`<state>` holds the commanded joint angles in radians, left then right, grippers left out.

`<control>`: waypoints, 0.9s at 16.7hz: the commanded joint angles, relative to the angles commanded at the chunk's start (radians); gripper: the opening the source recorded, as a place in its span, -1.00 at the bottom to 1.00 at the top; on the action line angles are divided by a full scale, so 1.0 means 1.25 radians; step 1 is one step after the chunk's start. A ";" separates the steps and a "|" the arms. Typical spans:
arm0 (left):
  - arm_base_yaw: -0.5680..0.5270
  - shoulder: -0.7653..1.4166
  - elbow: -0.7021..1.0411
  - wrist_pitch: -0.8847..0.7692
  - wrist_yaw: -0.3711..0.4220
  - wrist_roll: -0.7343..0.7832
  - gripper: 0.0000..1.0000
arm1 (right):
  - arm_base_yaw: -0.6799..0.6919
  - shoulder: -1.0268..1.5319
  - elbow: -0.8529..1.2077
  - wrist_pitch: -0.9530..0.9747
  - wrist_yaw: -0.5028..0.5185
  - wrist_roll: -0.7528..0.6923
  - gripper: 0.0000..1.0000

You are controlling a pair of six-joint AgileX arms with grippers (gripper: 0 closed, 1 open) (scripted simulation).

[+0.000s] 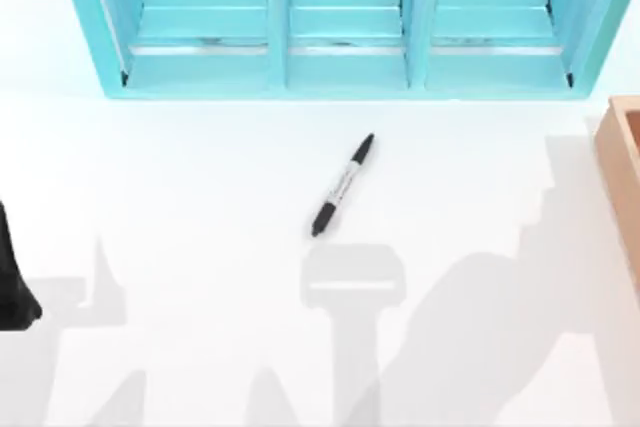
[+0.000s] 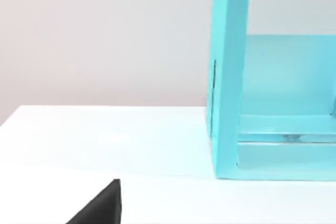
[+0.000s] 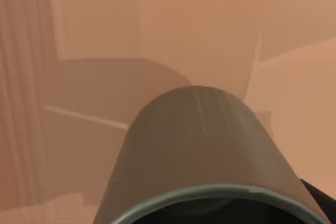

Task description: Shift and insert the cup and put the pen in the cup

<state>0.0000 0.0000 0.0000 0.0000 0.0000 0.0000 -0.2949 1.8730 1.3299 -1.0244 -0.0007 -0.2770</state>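
While the pen [image 1: 343, 185] is left lying in front of the turquoise shelf [image 1: 345, 72], the cup [image 3: 202, 150] is seen close up inside a brown wooden box [image 1: 622, 167], seemingly for lifting; neither arm's jaw state can be told.

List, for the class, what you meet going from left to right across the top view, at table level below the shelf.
Left arm at the left edge → pen lying slantwise near the middle → wooden box at the right edge.
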 joint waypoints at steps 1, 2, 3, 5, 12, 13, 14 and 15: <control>0.000 0.000 0.000 0.000 0.000 0.000 1.00 | 0.028 -0.008 0.027 -0.037 0.000 0.028 -1.00; 0.000 0.000 0.000 0.000 0.000 0.000 1.00 | 0.058 -0.016 0.055 -0.078 0.000 0.057 -1.00; 0.000 0.000 0.000 0.000 0.000 0.000 1.00 | 0.090 -0.026 0.084 -0.121 0.000 0.089 -1.00; 0.000 0.000 0.000 0.000 0.000 0.000 1.00 | 0.155 -0.049 0.143 -0.209 0.000 0.154 -1.00; 0.000 0.000 0.000 0.000 0.000 0.000 1.00 | 0.290 -0.106 0.259 -0.367 -0.001 0.288 -1.00; 0.000 0.000 0.000 0.000 0.000 0.000 1.00 | 0.290 -0.106 0.259 -0.367 -0.001 0.288 -1.00; 0.000 0.000 0.000 0.000 0.000 0.000 1.00 | 0.290 -0.106 0.259 -0.367 -0.001 0.288 -1.00; 0.000 0.000 0.000 0.000 0.000 0.000 1.00 | 0.287 -0.102 0.256 -0.365 -0.003 0.288 -1.00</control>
<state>0.0000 0.0000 0.0000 0.0000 0.0000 0.0000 0.0635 1.7459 1.6505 -1.4811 -0.0042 0.0834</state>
